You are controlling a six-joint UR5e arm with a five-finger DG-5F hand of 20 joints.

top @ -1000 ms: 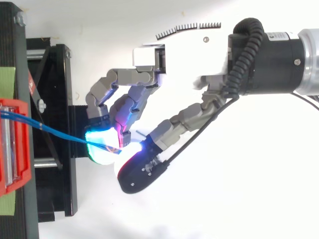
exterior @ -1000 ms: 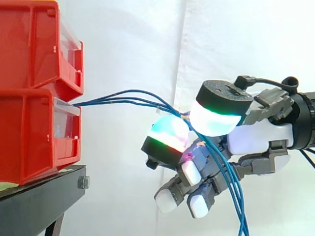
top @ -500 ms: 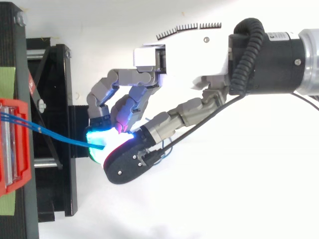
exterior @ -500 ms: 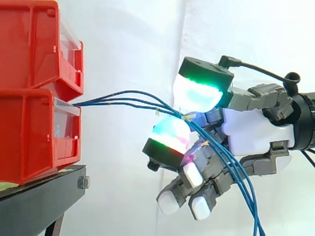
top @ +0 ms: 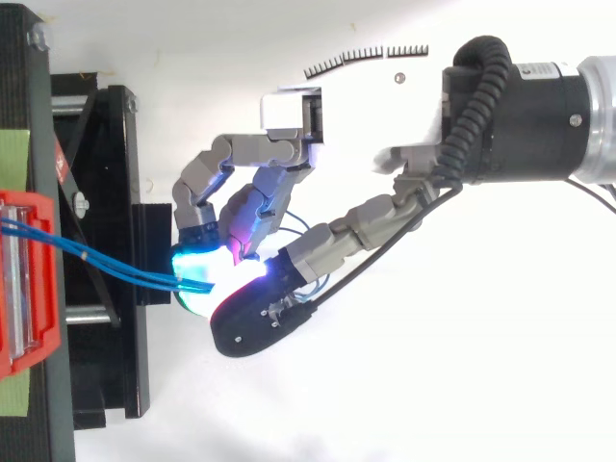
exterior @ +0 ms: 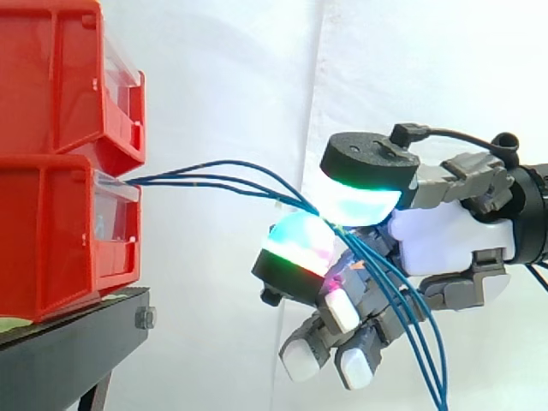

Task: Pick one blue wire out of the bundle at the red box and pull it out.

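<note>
White curtain [exterior: 240,86] hangs plain behind everything, and from where I stand the hand [exterior: 445,235] is the closest thing, reaching in level from the arm's side, clear of the stand and hanging in the air. Two of its fingertip pads [exterior: 360,201] are pressed together, one glowing green and white on top, the other green, cyan and magenta underneath. Between them they pinch the blue wires [exterior: 223,171]. I count three strands going into that pinch; I cannot tell whether the pads bear on one of them or on all. The other fingers are curled below the pinch, their pale tips pointing down. Past the pads the strands drop steeply across those curled fingers and run off the bottom of the side view.

From above, the hand [top: 289,111] shows its fingers bent round toward the glowing pads, with the blue wires [top: 125,269] meeting them from the stand side.

Further off, the strands rise in shallow arcs, slightly fanned apart, and converge at the top of the clear front of the lower red bin [exterior: 51,231]. The upper red bin [exterior: 51,77] is stacked directly on it. Both rest on the black stand [exterior: 60,351], the lower bin's front close to the stand's edge facing the hand.
</note>
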